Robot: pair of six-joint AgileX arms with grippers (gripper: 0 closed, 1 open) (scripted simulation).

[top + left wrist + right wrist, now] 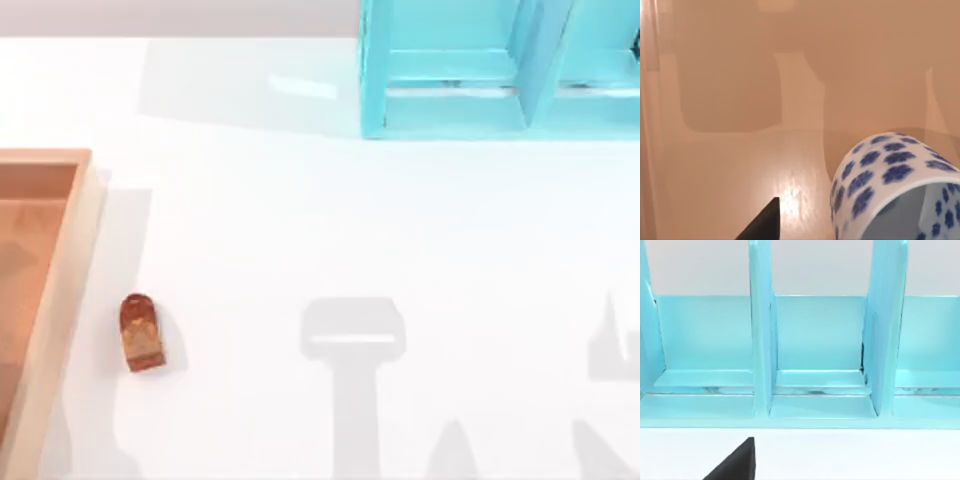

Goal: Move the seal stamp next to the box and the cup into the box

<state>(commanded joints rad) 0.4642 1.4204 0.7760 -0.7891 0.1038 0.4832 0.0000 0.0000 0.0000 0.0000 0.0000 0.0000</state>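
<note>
The white tabletop (300,220) carries a turquoise shelf unit (500,70) at the far right and the wooden box (60,300) at the left edge. The seal stamp (141,333) lies just beside the box's right rim. In the left wrist view the blue-flowered cup (890,185) sits tilted over the box's orange-brown floor (740,175); whether either end effector is apart or together, I cannot tell

The white worktop (330,230) carries three things. The box (62,290) lies at its 9 o'clock edge, its tan rim running down the left side. The stamp (140,333) lies on its side just beside the box's rim, toward 8 o'clock. A turquoise shelf (450,110) stands at 1 o'clock.
</note>
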